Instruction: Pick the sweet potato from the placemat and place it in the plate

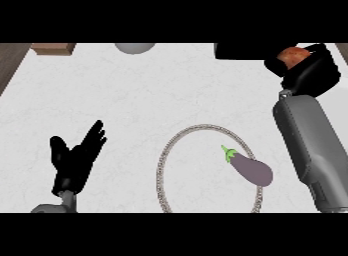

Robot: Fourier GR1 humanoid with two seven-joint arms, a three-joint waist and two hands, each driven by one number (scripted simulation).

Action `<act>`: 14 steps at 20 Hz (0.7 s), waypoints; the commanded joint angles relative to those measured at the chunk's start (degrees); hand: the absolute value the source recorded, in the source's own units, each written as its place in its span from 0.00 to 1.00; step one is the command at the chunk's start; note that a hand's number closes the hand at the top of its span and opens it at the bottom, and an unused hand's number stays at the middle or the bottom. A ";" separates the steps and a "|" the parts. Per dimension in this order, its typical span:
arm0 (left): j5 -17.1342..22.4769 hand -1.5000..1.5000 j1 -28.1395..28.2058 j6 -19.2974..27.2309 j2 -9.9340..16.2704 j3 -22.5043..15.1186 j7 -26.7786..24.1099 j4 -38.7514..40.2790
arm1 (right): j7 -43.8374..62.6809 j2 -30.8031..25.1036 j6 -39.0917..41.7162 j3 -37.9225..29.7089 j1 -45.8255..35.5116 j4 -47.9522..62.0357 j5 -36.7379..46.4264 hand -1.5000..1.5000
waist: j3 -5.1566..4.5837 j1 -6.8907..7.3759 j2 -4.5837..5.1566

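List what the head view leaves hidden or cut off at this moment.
- Sweet potato: mostly hidden by the curled fingers of the right hand; only an orange-brown patch shows.
- Placemat: covered by the hand and cut off by the top edge.
- Plate: near rim cut off at the bottom edge; eggplant covers part of it.
- Grey round object and brown block: cut off at the top.

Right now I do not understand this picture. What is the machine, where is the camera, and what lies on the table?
The camera sits at the robot's head and looks steeply down at a white counter. The grey tubes are forearms, and each ends in a black robot hand. The left robot hand rests open at the lower left and holds nothing. The right robot hand, far at the upper right, curls round an orange-brown sweet potato. Below lies a round plate with a purple eggplant at its right rim. The dark placemat shows at the top.
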 commanded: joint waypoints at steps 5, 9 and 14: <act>-1.75 0.50 0.44 2.22 -1.50 -1.19 1.35 -0.93 | 6.67 -3.87 -14.67 -11.12 7.69 1.25 7.24 1.00 | 0.03 -0.40 -0.04; -1.53 0.50 1.24 0.31 -0.80 -0.64 -1.45 0.73 | 1.94 -8.13 -18.90 -15.74 8.88 5.43 2.85 1.00 | 0.05 0.10 0.13; -1.40 0.50 1.58 -0.04 -0.35 0.20 -0.97 1.38 | -8.62 -14.18 -23.82 -16.37 9.87 12.73 -9.88 1.00 | 0.12 0.38 0.16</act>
